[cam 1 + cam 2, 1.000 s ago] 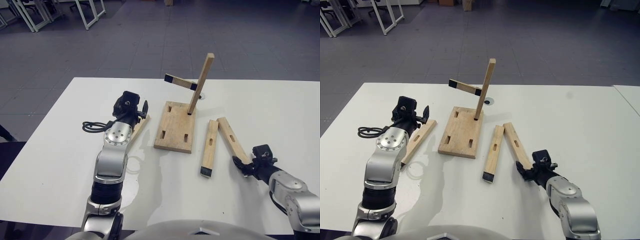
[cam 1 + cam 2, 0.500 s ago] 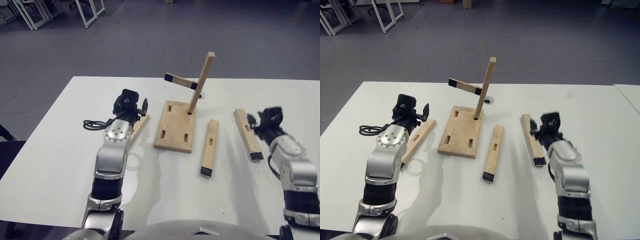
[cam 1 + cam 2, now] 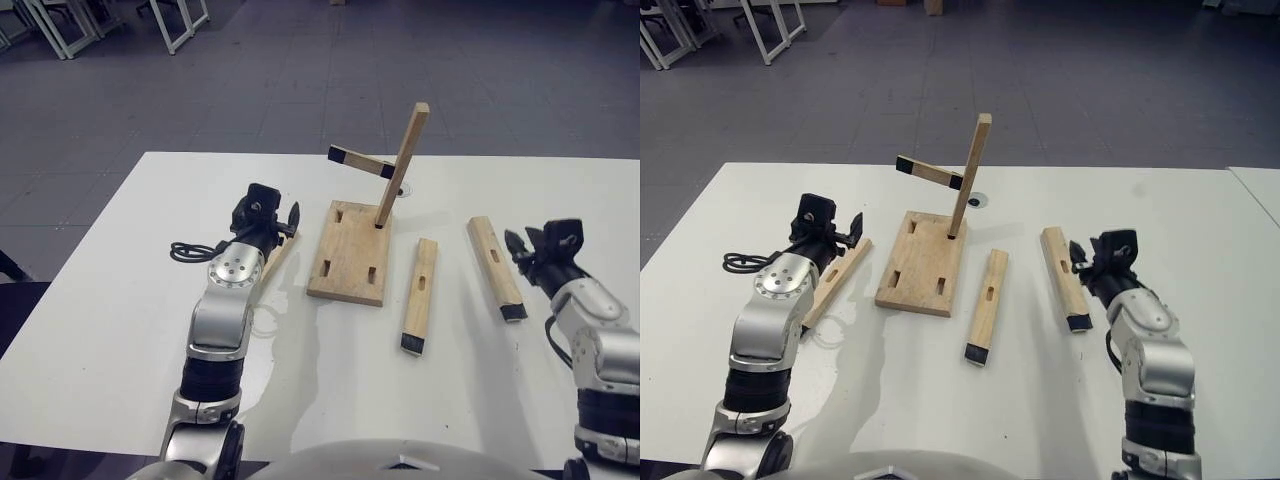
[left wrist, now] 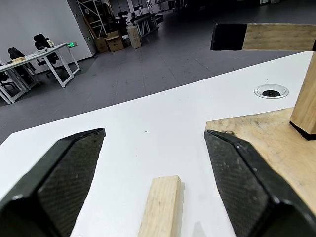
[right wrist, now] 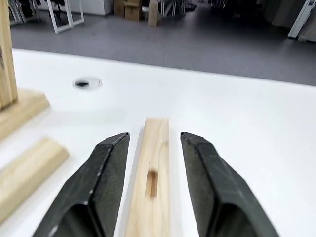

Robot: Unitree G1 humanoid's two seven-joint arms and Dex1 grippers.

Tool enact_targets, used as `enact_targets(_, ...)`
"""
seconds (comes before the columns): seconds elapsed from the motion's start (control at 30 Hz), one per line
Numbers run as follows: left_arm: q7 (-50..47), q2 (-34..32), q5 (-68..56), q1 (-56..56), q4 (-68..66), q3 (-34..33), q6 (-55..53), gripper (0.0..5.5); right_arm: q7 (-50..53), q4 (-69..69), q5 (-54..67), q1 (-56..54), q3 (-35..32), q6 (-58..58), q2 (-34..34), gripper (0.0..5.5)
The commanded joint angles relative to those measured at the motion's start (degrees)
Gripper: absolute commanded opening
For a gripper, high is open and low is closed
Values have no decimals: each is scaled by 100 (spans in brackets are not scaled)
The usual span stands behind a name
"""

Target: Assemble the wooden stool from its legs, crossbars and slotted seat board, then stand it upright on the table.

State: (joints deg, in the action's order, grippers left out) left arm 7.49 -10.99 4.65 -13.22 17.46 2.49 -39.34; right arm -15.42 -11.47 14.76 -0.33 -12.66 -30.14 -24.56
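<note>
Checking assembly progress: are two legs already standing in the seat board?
No, only one leg stands in the seat board; two slotted pieces lie flat to its right.

Soft, even light from overhead keeps the broad white counter (image 3: 120,300) bright and free of glare, while the dark grey floor (image 3: 300,60) behind it lies dimmer. The flat pale wooden seat board (image 3: 350,255) and the loose slotted wooden leg (image 3: 417,300) cast only faint, soft-edged shadows close against them.

Figure: Open work hall, seen over a white table (image 3: 120,340).
Grey tiled floor (image 3: 300,80) extends behind; white-framed desks (image 4: 55,51) stand at the far left, with dark office chairs (image 4: 41,41) and cardboard boxes (image 4: 115,43) beyond.
</note>
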Motion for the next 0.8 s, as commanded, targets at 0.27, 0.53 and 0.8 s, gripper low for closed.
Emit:
enact_targets(0.27,-44,163,-1,301,228,167,-141,372,10,418,-294,507,196,155,131,359)
enact_targets(0.53,-42,189,-28,301,189,126,-155,372,56,352,-366,821,346,-147,285,272)
enact_targets(0.8,-54,209,-42,235,121,52,-140,372,264,210,-219,496,104,-432,399,203)
